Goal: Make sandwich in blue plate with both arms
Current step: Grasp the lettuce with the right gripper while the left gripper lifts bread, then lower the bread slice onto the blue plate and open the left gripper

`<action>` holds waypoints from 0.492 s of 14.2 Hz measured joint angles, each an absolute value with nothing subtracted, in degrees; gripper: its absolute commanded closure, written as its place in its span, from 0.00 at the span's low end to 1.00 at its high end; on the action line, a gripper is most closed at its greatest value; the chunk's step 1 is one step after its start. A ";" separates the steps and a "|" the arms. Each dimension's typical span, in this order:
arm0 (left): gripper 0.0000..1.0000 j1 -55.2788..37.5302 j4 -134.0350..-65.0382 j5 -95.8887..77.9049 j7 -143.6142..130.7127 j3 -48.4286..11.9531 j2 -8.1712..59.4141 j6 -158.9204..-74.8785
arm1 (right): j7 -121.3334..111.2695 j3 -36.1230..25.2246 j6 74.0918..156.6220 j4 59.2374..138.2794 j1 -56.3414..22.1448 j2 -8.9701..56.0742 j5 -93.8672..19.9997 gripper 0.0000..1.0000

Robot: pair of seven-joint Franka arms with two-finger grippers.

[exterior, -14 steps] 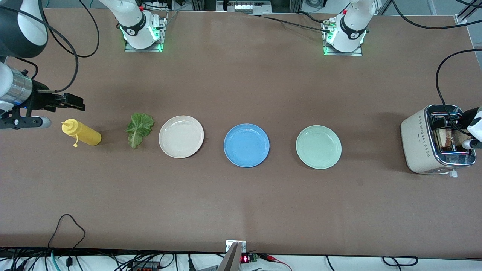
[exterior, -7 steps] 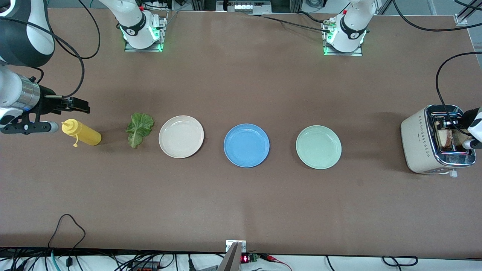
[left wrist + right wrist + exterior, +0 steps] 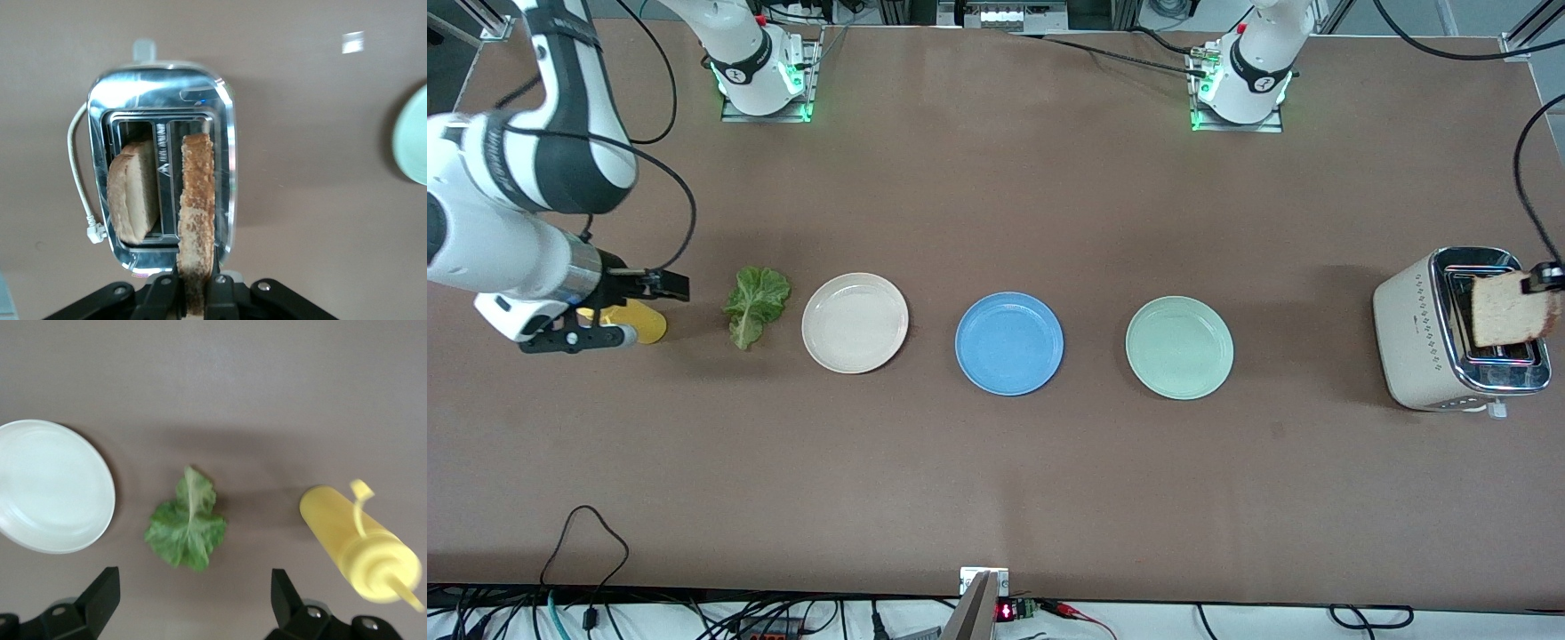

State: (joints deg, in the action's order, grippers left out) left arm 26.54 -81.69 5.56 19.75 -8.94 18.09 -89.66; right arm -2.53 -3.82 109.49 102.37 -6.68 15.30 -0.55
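The left claw (image 3: 189,293) is clenched on a toasted bread slice (image 3: 1513,308), holding it over the cream toaster (image 3: 1414,329) at the left arm's end of the tabletop (image 3: 996,489). A second bread slice (image 3: 133,197) sits in the toaster's other slot. At the right arm's end, the right claw (image 3: 660,285) hovers with its fingers spread wide and nothing between them, over the tabletop between the yellow squeeze bottle (image 3: 640,322) and the lettuce leaf (image 3: 756,304); the bottle, partly hidden by the wrist, appears to lie on its side. Along the middle of the tabletop stand three plates in a row: the cream-white plate (image 3: 855,322) just beside the leaf, the blue plate (image 3: 1009,343) in the centre with nothing on it, and the mint-green plate (image 3: 1179,348) toward the toaster.
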 measured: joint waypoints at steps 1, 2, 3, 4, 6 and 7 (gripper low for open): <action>0.99 26.34 -79.41 4.89 19.78 -11.13 17.63 -86.41 | -2.53 -3.82 113.40 105.43 -6.90 15.50 -0.55 0.00; 0.99 26.11 -78.02 3.06 19.47 -13.54 17.25 -83.65 | -2.53 -3.82 117.12 108.51 -7.18 15.60 -0.56 0.00; 0.99 25.85 -77.48 0.63 18.42 -16.08 16.98 -81.53 | -2.53 -3.82 121.10 111.74 -7.50 15.64 -0.56 0.00; 0.99 25.56 -77.54 -1.76 16.24 -18.89 16.94 -80.34 | -2.53 -3.81 125.05 114.77 -7.83 15.69 -0.56 0.00; 0.99 24.69 -78.39 -6.03 11.40 -25.03 18.16 -80.51 | -2.53 -3.80 131.65 119.64 -8.60 15.95 -0.56 0.00; 0.99 23.89 -79.11 -8.47 9.18 -27.76 19.46 -82.41 | -2.52 -3.80 133.93 121.13 -8.85 16.28 -0.56 0.00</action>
State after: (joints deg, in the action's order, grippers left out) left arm 23.89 -79.11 -8.47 9.18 -27.76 19.46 -82.41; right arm -2.52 -3.80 133.93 121.13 -8.85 16.28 -0.56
